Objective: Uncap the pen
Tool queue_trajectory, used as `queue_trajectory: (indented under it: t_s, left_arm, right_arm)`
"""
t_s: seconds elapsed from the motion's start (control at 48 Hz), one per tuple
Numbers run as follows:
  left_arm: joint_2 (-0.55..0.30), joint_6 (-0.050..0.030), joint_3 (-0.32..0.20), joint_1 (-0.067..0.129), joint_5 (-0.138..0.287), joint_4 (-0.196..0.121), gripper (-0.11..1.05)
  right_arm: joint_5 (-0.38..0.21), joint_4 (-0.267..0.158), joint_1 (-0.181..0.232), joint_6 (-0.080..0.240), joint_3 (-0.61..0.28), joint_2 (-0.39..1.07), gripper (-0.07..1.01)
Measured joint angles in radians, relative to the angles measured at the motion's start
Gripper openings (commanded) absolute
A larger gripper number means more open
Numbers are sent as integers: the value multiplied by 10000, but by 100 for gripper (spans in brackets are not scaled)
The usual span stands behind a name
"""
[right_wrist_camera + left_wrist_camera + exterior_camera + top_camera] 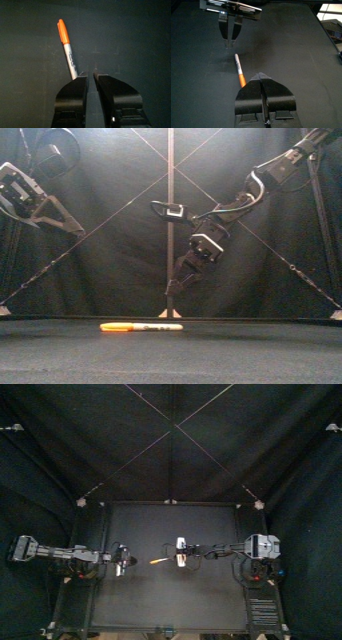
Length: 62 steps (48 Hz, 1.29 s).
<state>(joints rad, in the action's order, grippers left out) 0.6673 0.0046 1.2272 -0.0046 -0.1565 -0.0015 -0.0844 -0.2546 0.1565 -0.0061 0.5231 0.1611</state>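
Note:
A marker pen (140, 327) with an orange cap and a white barrel lies flat on the black table, capped, a little left of the middle. My right gripper (171, 288) hangs above its barrel end with jaws part open and empty. In the right wrist view the pen (67, 47) runs away from the part-open right gripper (90, 75), orange cap farthest. My left gripper (261, 79) is shut and empty, just short of the pen's orange end (240, 79). In the top view the pen (162, 562) lies between the left gripper (124, 561) and the right gripper (181, 552).
The left arm (38, 198) stays high at the left in the front view. In the left wrist view the right gripper (230, 42) points down at the table beyond the pen. Black curtains close off the back and both sides.

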Motion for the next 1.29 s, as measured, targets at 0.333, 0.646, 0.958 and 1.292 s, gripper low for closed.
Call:
queue_trajectory:
  t_s: [0.333,0.646,0.958,1.292]
  left_arm:
    - [-15,0,46,0,15,0,-3]
    - [-15,0,46,0,0,0,-3]
    - [0,-31,61,0,15,-15,-2]
    - [-15,-46,-31,77,15,-15,32]
  right_arm:
    - [-61,583,-230,0,-107,460,77]
    - [-522,844,-215,15,-476,1104,78]
    - [-1519,936,-199,0,-936,1534,63]
    - [-1841,859,-261,-31,-951,1411,35]
